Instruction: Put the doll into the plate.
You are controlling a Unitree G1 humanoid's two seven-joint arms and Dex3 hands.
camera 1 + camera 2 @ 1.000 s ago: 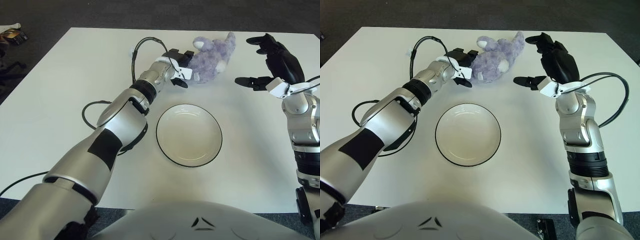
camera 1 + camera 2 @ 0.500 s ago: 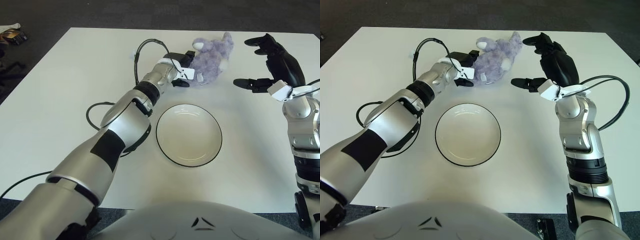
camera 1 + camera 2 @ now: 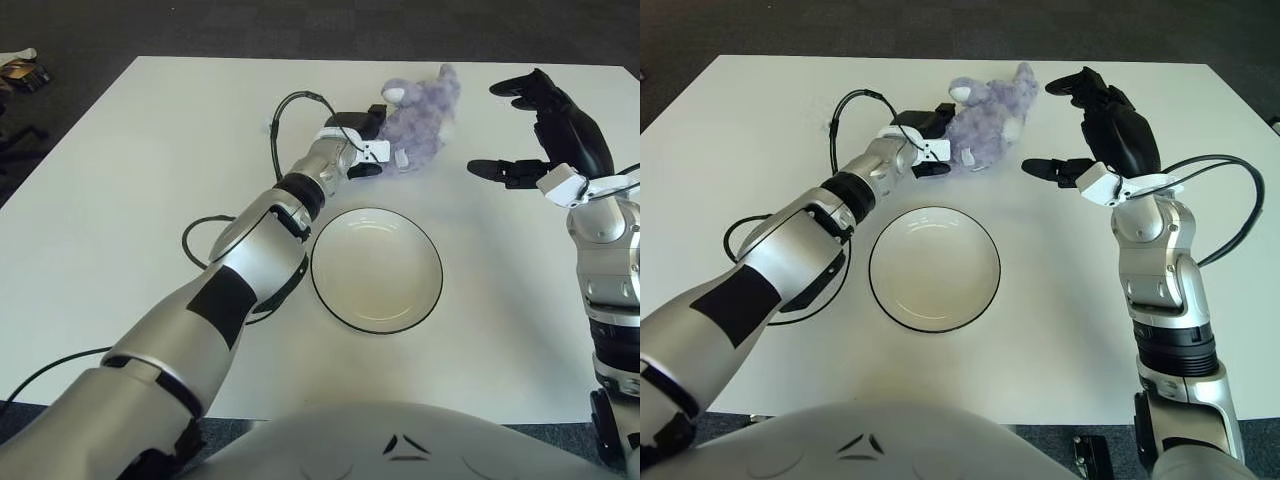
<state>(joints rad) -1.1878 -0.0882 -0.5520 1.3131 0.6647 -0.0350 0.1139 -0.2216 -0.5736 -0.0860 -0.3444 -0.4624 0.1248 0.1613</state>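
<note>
1. Doll (image 3: pixel 992 118): purple plush, at the far middle of the white desk (image 3: pixel 760 120), beyond the plate and apart from it.
2. Left hand (image 3: pixel 925 140): extended across the desk, at the doll's left side. Dark fingers (image 3: pixel 930 118) are closing around the plush and do not grip it yet.
3. The doll rests on the desk.
4. Plate (image 3: pixel 934 268): round, white with a dark rim, at the desk's centre, near the left forearm. Nothing lies in it.
5. Right hand (image 3: pixel 1095 125): raised to the right of the doll, apart from it. Fingers are spread wide, one pointing towards the doll; it holds nothing.
6. Black cable (image 3: pixel 845 110): loops up from the left wrist above the desk. A second loop lies on the desk beside the left forearm, left of the plate.
</note>
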